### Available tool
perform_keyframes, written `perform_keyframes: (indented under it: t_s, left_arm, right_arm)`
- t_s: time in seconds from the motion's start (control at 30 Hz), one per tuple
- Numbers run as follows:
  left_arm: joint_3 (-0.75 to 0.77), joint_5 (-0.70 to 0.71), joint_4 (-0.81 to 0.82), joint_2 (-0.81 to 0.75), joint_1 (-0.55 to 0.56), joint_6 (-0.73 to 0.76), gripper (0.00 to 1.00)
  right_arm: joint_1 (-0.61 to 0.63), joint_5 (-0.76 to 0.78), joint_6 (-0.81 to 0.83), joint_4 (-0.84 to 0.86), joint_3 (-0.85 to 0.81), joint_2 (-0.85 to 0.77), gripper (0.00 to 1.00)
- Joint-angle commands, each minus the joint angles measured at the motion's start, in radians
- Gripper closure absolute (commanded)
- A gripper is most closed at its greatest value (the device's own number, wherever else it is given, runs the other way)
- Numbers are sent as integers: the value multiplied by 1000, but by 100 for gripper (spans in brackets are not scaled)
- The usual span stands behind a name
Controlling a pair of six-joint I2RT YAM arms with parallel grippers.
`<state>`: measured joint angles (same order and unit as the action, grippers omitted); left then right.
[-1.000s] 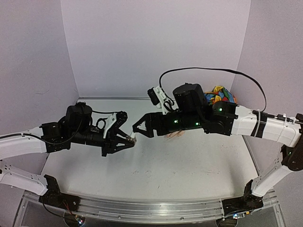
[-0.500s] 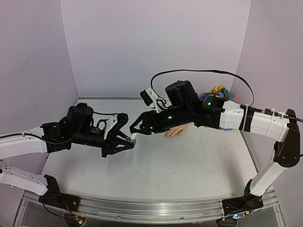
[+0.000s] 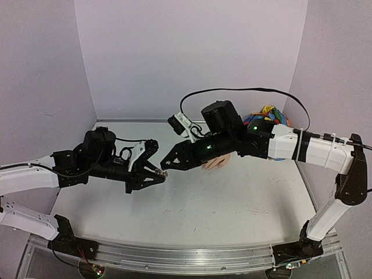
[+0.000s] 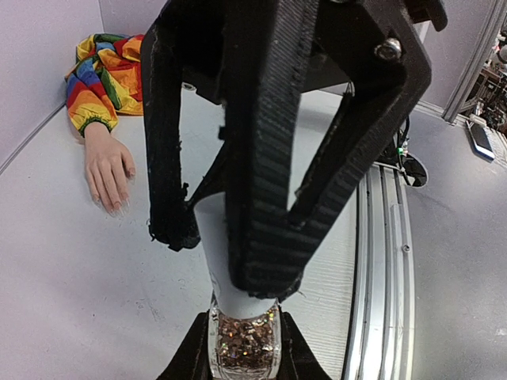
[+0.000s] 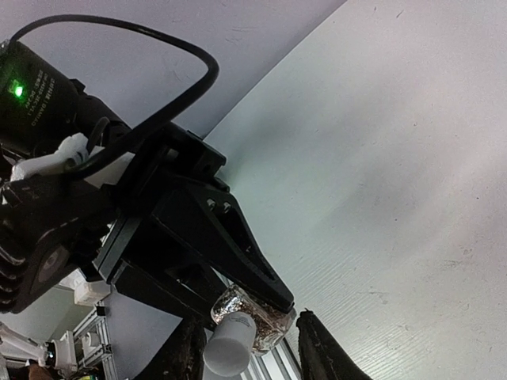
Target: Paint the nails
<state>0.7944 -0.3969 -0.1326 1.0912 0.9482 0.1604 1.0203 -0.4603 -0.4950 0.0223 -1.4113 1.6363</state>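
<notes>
Carefully: we could knock the bottle (image 4: 242,348) loose.
Our left gripper (image 3: 162,173) clamps it; the right gripper (image 5: 252,352), part-open, straddles its cap (image 5: 228,347) off-centre.

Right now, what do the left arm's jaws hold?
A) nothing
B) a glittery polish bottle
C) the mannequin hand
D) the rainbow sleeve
B: the left wrist view shows the jaws shut on the glittery polish bottle; the mannequin hand and rainbow sleeve lie apart on the table.
</notes>
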Motion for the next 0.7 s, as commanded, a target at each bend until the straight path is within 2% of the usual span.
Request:
perform_keyframes:
  t_s: [0.0,0.4,0.67]
  left_arm:
    - [49,0,28,1,0,18,100]
    - [58,-11,25,6,0,13,100]
    - [51,-18,18,7,1,15,100]
  right_arm:
    - [-4,-35,18,11,-36,13,63]
    - [-5,-47,42,13,-37,23,78]
    - [-5,-40,71,15,-18,6,96]
